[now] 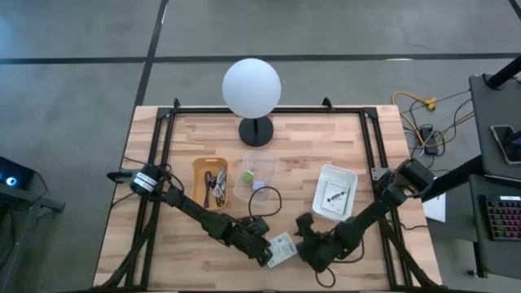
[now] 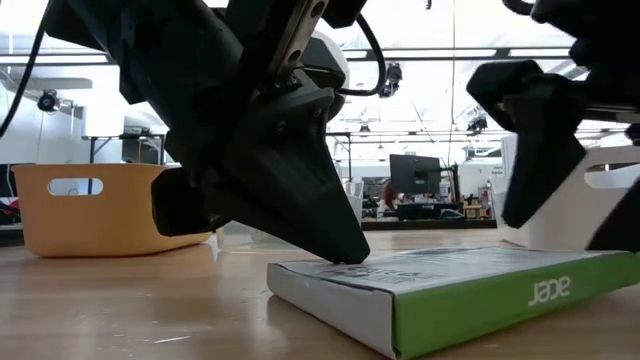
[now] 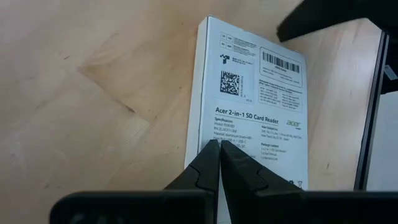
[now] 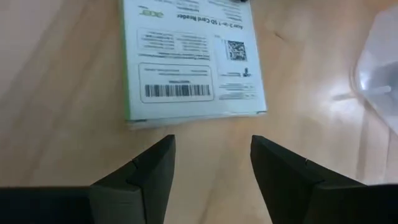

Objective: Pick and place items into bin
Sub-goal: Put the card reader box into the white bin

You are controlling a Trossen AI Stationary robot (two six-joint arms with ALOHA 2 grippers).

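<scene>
A flat white packet with a green edge, printed "Acer 2-in-1 SD Card Reader" (image 1: 282, 249) (image 2: 450, 285) (image 3: 255, 93) (image 4: 189, 62), lies flat on the wooden table near its near edge. My left gripper (image 1: 265, 250) (image 2: 345, 258) (image 3: 217, 144) is shut, with its tips down on the packet's printed top face. My right gripper (image 1: 308, 244) (image 4: 211, 146) is open. It stands just off the packet's barcode end and points at it, with a strip of bare table between the fingertips and the packet. My left gripper has its shut fingertips (image 3: 210, 155) on the packet's printed top face (image 3: 214, 134), close to one long edge and toward one end. It comes slanting down from the table's left side (image 2: 330, 240). The packet stays flat on the table.
Behind the grippers stand an orange bin (image 1: 210, 181) (image 2: 90, 205) holding cables, a clear bin (image 1: 256, 175) with a green cube, and a white bin (image 1: 335, 191) (image 2: 600, 200). The white globe lamp (image 1: 252, 89) is at the far edge. Black frame rails run along both table sides.
</scene>
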